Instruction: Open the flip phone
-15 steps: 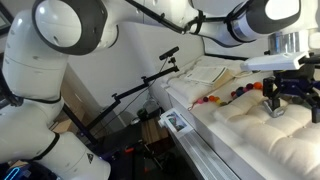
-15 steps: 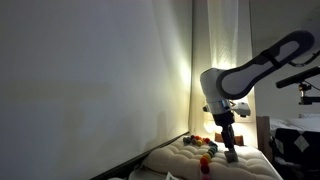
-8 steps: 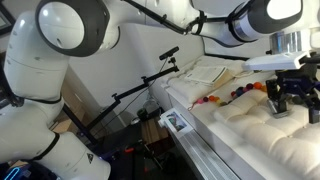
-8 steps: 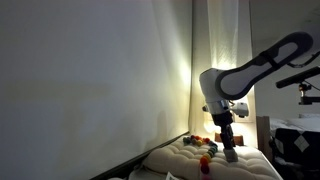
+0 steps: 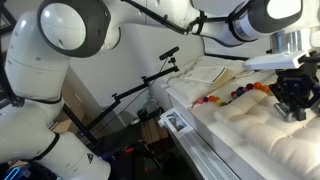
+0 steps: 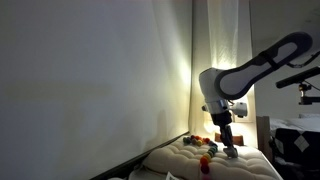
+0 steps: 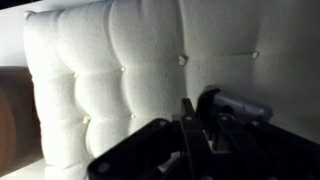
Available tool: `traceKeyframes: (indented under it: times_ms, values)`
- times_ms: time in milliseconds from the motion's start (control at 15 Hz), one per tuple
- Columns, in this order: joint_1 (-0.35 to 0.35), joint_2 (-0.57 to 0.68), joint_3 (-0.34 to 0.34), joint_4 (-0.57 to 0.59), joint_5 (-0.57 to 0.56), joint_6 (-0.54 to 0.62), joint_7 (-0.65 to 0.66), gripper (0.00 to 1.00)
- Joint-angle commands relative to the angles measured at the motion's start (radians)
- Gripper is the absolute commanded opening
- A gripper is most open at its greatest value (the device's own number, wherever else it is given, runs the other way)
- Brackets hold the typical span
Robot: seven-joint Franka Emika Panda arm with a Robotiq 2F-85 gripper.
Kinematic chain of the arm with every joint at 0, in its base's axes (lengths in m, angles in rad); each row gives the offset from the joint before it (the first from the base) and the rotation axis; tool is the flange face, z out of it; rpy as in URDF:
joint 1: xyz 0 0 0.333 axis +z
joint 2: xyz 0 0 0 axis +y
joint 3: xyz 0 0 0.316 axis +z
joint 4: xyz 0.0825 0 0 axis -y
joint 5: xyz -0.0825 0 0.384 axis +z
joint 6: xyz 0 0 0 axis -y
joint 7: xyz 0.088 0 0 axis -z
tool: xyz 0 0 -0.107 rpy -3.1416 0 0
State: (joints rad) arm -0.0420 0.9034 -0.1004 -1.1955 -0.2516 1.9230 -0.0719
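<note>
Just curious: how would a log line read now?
gripper: low over white cushion | jaws: unclear | flip phone: between gripper fingers | beads: lying apart

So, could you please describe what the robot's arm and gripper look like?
The arm is built from glossy white, rounded segments, with round grey caps and dark bands at the joints. A black cable runs along its upper part. The gripper is black and blocky, mounted under a pale wrist section.

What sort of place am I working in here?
Probably a lab or office corner, hard to be sure: a white tufted cushion, a black stand beside it, and a lit curtain.
</note>
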Motion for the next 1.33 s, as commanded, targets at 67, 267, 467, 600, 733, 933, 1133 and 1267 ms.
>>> traceKeyframes:
  times_ms: [67, 267, 467, 600, 733, 933, 1133, 1267]
  values:
    - [-0.012, 0.015, 0.011, 0.034, 0.018, -0.040, -0.031, 0.00]
    - [-0.021, 0.012, 0.019, 0.030, 0.024, -0.041, -0.052, 0.00]
    - [-0.007, 0.003, -0.003, 0.015, -0.004, -0.055, -0.033, 0.00]
    - [0.019, -0.018, -0.043, -0.010, -0.043, -0.067, 0.035, 0.00]
    - [0.039, -0.037, -0.083, -0.026, -0.074, -0.061, 0.136, 0.00]
    - [0.045, -0.078, -0.098, -0.048, -0.072, -0.063, 0.212, 0.00]
    - [0.065, -0.090, -0.122, -0.043, -0.089, -0.079, 0.305, 0.00]
    - [0.089, -0.086, -0.153, -0.032, -0.118, -0.105, 0.401, 0.00]
